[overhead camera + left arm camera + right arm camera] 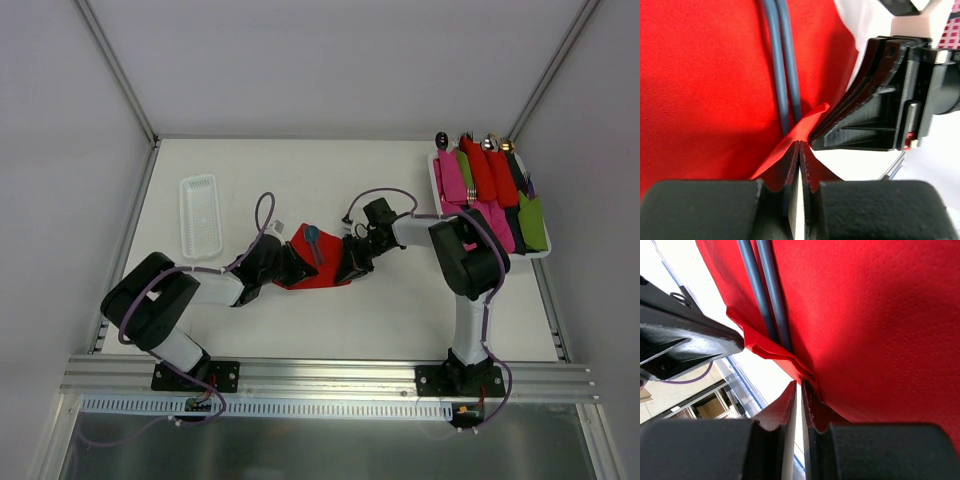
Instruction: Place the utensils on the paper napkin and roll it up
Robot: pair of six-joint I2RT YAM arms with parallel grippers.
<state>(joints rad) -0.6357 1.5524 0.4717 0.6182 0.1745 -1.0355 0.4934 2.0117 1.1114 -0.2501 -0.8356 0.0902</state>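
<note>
Now we have the left end effector (pixel 799 150) and right end effector (pixel 799 390) both clamped on one edge of the paper napkin (pixel 705 75), mid table (pixel 380 310); uneven pulling could tear the thin paper or spill the utensils (pixel 783 65).

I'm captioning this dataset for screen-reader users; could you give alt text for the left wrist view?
The left claw, shut, pinches a raised edge of the red paper napkin. Two blue-grey utensil handles lie side by side on it, and the black right claw sits close beside the pinch.
</note>
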